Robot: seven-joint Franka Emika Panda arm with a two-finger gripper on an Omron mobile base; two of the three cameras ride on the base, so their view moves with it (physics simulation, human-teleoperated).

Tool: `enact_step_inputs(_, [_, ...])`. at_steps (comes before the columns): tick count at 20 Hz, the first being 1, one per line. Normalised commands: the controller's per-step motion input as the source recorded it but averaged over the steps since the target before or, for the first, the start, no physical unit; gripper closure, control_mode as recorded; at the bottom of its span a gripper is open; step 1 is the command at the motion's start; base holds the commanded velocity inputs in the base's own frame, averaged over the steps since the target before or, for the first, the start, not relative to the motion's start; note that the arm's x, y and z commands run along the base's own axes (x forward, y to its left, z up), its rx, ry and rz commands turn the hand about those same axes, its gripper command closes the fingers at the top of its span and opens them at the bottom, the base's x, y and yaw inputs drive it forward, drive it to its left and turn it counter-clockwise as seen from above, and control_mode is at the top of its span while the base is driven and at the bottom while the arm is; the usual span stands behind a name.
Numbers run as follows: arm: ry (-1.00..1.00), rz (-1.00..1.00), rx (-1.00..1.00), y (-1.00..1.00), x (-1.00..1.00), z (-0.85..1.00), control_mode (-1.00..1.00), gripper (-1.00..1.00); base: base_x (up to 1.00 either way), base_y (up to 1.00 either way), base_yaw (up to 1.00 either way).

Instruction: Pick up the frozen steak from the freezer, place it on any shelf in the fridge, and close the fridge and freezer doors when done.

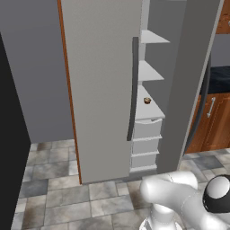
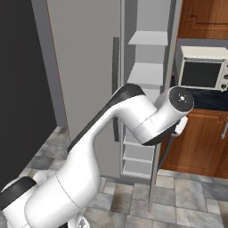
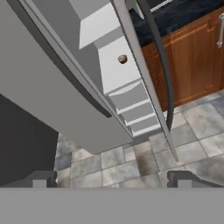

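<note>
Two tall grey doors stand ahead. The left door (image 1: 101,90) faces me and looks shut, with its dark bar handle (image 1: 133,90) along its right edge. The right door (image 1: 191,81) is swung open and seen edge-on, its handle (image 1: 203,103) curving outward. Between them an open compartment shows white shelves (image 1: 150,112) and drawers. A small brown lump (image 1: 147,100) (image 3: 122,58), apparently the frozen steak, lies on a middle shelf. My gripper (image 3: 111,179) is open, holds nothing, and hangs well back from the shelves, above the floor.
Wooden base cabinets (image 1: 215,121) and a dark counter stand right of the open door, with a microwave (image 2: 200,73) on the counter. A black wall (image 1: 11,134) closes off the left. Grey tiled floor (image 1: 58,193) lies in front.
</note>
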Motion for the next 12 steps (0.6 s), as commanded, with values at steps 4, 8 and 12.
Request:
enact_step_inputs(4, [-0.01,0.00,0.14,-0.15,0.70,-0.31,-1.00,-1.00,0.00,0.00,0.00])
enact_step_inputs(8, [-0.05,0.00,0.08,-0.13,0.62,-0.22,-1.00,-1.00,0.00,0.00,0.00])
enact_step_inputs(12, [-0.01,0.00,0.06,-0.24,0.55,-0.22,-1.00,-1.00,0.00,0.00,0.00])
